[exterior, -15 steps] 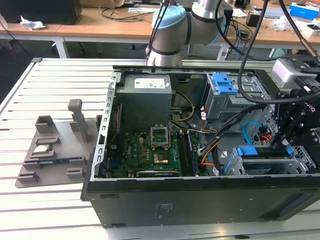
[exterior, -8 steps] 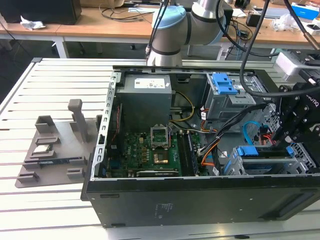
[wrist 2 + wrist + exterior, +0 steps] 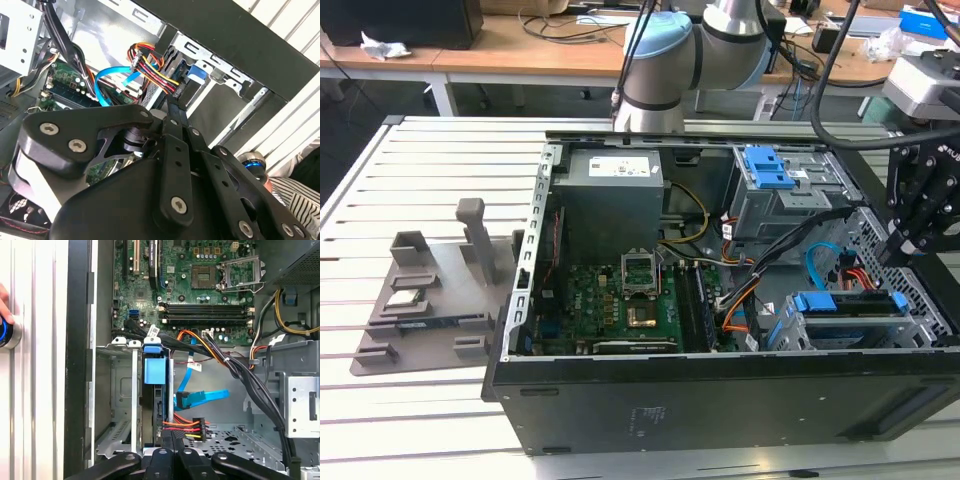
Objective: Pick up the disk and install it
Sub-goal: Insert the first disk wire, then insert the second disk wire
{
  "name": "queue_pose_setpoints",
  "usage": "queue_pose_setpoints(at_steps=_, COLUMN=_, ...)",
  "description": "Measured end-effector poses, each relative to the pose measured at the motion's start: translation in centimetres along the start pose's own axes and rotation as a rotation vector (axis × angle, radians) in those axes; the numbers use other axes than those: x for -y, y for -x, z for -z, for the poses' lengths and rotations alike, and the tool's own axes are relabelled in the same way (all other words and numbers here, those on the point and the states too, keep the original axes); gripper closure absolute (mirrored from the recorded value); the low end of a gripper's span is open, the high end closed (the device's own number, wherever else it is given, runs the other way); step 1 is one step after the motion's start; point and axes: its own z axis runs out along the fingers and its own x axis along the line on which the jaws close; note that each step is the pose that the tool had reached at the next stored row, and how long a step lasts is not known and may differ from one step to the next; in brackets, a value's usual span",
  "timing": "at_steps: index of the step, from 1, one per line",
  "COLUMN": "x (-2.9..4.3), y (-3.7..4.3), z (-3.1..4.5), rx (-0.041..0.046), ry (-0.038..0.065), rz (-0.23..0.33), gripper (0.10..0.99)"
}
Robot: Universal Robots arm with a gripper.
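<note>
The disk (image 3: 847,305) stands on edge in the drive bay at the case's corner on the exterior view's right, its blue carrier frame on top. The first wrist view looks along the disk (image 3: 152,407), with its blue tab (image 3: 152,371) at the far end. My black gripper (image 3: 898,250) hovers just above the bay's end. Its fingers are shut together with nothing between them. In the first wrist view the gripper (image 3: 169,437) points at the disk's near end, beside the red-yellow power plug (image 3: 192,427). The second wrist view has the gripper (image 3: 173,102) reaching toward the blue frame (image 3: 196,74).
The open case holds a motherboard (image 3: 620,300), a grey power-supply box (image 3: 612,195), a blue latch on a grey cage (image 3: 770,170) and loose cables (image 3: 200,397). A grey fixture (image 3: 420,300) lies on the slatted table. A person's hand (image 3: 2,302) rests by a blue-ringed button (image 3: 6,334).
</note>
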Motion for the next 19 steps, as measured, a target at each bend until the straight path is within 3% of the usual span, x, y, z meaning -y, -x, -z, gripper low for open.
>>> queue_pose_setpoints(at_steps=12, x=0.00, y=0.00, z=0.04, rx=-0.0003, ry=0.000, rz=0.000, gripper=0.973)
queue_pose_setpoints(at_steps=15, x=0.00, y=0.01, z=0.06, rx=-0.0005, ry=0.000, rz=0.000, gripper=0.784)
queue_pose_setpoints(at_steps=19, x=-0.45, y=0.69, z=0.04, rx=-0.0004, ry=0.000, rz=0.000, gripper=0.784)
